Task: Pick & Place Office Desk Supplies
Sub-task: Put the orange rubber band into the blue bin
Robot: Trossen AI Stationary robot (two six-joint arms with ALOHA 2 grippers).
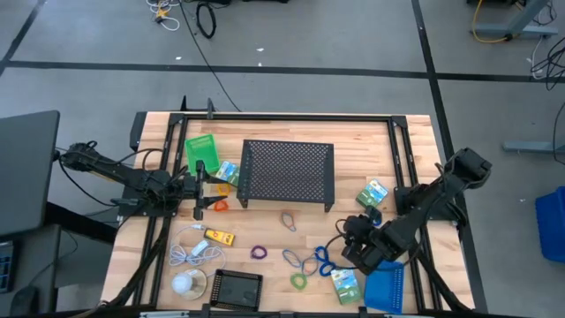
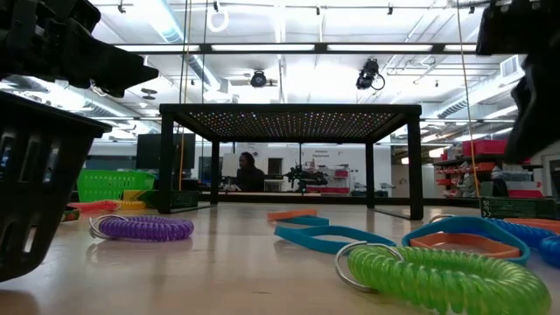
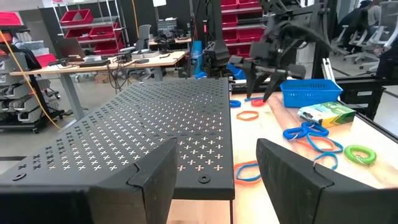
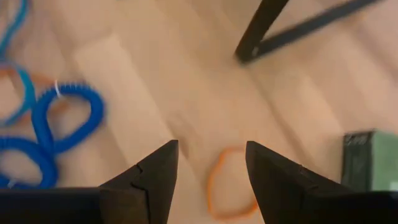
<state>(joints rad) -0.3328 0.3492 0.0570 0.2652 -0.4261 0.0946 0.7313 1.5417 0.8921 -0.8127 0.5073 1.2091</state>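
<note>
Right hand [image 4: 208, 163] with fingers apart, empty, above bare wooden table [image 4: 186, 87] near a thin orange loop [image 4: 229, 184] and blue coiled loops [image 4: 65, 118], left hand [image 3: 214, 165] fingers apart beside the black perforated metal stand [image 3: 149, 130], blue plastic tray [image 1: 385, 288] at the near right corner
</note>
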